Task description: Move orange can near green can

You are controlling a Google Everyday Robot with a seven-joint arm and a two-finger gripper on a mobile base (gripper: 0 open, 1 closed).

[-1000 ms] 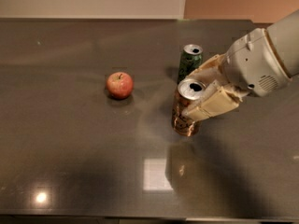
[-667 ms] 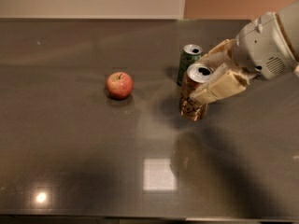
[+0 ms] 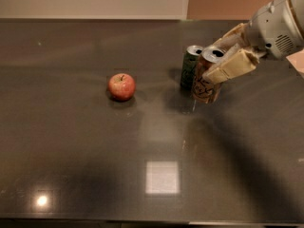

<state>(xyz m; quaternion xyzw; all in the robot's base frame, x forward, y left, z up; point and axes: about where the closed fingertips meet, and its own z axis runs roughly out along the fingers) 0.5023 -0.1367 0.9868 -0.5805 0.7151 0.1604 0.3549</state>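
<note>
The orange can (image 3: 205,85), shiny copper with dark script and a silver top, stands upright right beside the green can (image 3: 189,69), a dark green can with a silver top; the two almost touch. My gripper (image 3: 226,56) comes in from the upper right and is shut on the orange can near its top. One tan finger (image 3: 232,65) lies across the can's front and the other sits behind it. The orange can's base is at or just above the table.
A red apple (image 3: 121,86) sits to the left of the cans on the dark glossy table (image 3: 95,156). The table's far edge meets a pale wall at the top. My arm fills the upper right corner.
My gripper has carried the orange can up and to the right, from in front of the green can to right beside it. The green can and apple have not moved.
</note>
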